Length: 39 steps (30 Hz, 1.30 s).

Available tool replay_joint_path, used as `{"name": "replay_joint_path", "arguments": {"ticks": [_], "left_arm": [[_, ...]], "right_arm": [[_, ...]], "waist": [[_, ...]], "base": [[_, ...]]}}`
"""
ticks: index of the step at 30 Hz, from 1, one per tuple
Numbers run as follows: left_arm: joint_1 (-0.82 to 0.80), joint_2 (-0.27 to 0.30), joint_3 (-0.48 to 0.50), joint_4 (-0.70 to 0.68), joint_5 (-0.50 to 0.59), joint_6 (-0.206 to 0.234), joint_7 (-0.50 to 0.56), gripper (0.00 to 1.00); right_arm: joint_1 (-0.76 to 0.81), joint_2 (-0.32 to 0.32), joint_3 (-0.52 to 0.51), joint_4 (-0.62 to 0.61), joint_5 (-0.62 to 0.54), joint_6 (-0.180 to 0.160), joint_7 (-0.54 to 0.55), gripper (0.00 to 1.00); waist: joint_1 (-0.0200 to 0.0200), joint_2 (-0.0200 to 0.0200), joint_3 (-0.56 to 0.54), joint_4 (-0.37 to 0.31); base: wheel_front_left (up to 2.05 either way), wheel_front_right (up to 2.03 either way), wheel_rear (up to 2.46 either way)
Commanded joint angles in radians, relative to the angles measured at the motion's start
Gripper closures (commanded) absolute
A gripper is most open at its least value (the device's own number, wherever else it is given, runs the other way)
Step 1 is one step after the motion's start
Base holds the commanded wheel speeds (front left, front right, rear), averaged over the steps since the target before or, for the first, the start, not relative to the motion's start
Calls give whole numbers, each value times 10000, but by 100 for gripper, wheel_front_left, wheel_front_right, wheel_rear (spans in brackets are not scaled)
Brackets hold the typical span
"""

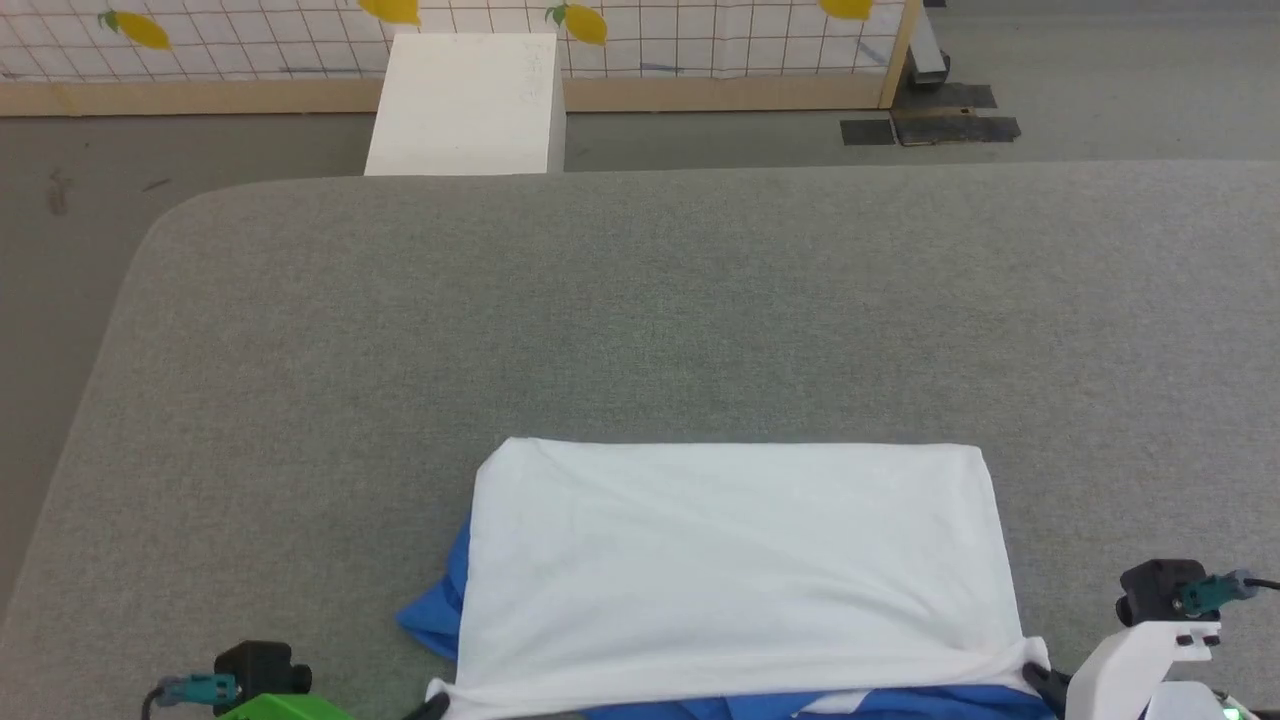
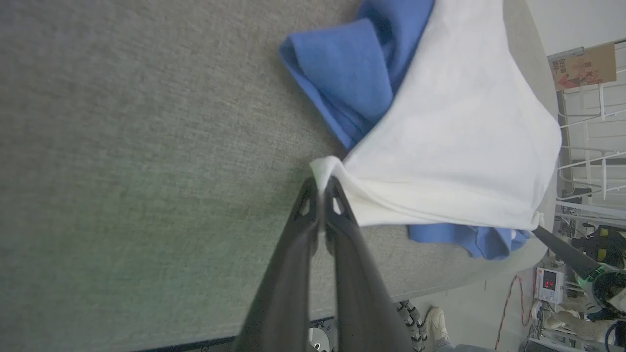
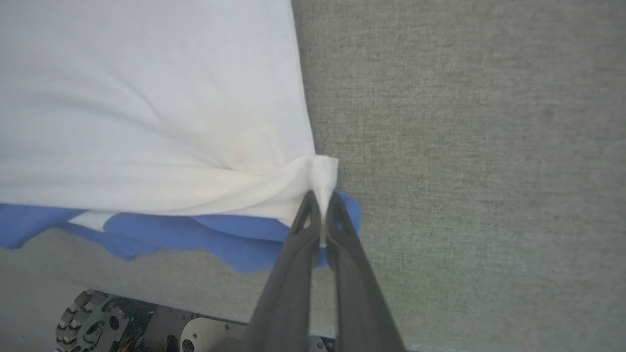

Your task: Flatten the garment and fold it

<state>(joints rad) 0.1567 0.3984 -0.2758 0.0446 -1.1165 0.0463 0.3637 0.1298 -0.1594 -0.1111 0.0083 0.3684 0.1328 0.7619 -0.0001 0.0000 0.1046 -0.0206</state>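
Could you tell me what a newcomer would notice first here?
A white and blue T-shirt lies folded over at the near edge of the grey table. The left hand and the right hand each pinch one white corner. A white box stands beyond the table.

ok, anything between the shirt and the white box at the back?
No. Head view shows bare grey table between the garment and the white box, which stands beyond the table's far edge.
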Motion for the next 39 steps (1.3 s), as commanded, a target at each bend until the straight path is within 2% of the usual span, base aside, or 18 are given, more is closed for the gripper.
{"name": "replay_joint_path", "arguments": {"ticks": [1, 2, 3, 4, 9, 10, 13, 18, 22, 25, 28, 33, 39], "left_arm": [[5, 197, 19, 222, 266, 160, -51, 100], [-55, 183, 16, 322, 351, 206, -128, 89], [-106, 189, 7, 386, 420, 233, -168, 20], [-154, 221, -2, 451, 513, 286, -202, 0], [-270, 606, 16, 414, 859, 649, -55, 0], [-262, 933, 163, 143, 1043, 958, 12, 0], [-296, 1072, 447, -375, 1185, 1141, -294, 0], [-728, 1118, 1028, -1350, 2000, 1166, -1894, 0], [-1269, 1181, 1317, -1540, 3234, 1020, -3787, 0], [-1638, 1022, 1396, -1471, 3960, 916, -5157, 0], [-2023, 824, 1328, -1415, 4699, 698, -6010, 0], [-2587, 210, 1553, -1478, 5939, 362, -6244, 0], [-2749, -742, 2182, -1655, 7005, -342, -6251, 0]], "right_arm": [[140, -151, -2, 125, -98, -21, -39, 100], [149, -213, 76, 173, -126, -21, -70, 100], [148, -230, 117, 187, -107, -21, -115, 64], [152, -261, 151, 179, -91, -21, -163, 0], [280, -491, 74, -215, 144, -21, 3, 0], [509, -680, -277, -825, 487, -21, 421, 0], [682, -833, -783, -1570, 892, -21, 942, 0], [377, -982, -1787, -2657, 1426, -21, 1664, 0], [-307, -1129, -2063, -2890, 1628, -21, 1994, 0], [-853, -1419, -1556, -2526, 1621, -21, 2044, 0], [-1370, -1776, -611, -1697, 1526, -21, 1835, 0], [-1978, -1979, 691, -221, 1565, -21, 1629, 0], [-2417, -1994, 1896, 861, 2065, -21, 1525, 0]], "waist": [[1, 0, -61, 10], [1, 0, -90, 12], [1, 0, -129, 11], [1, 0, -186, 7], [1, 0, -462, 29], [1, 0, -679, 65], [1, 0, -813, 85], [1, 0, -867, 147], [1, 0, -699, 183], [1, 0, -489, 180], [1, 0, -218, 232], [1, 0, 221, 469], [1, 0, 629, 666]], "base": [[0, 0, 0], [0, 0, 0], [0, 0, 0], [0, 0, 0], [0, 0, 0], [0, 0, 0], [0, 0, 0], [0, 0, 0], [0, 0, 0], [0, 0, 0], [0, 0, 0], [0, 0, 0], [0, 0, 0]]}}
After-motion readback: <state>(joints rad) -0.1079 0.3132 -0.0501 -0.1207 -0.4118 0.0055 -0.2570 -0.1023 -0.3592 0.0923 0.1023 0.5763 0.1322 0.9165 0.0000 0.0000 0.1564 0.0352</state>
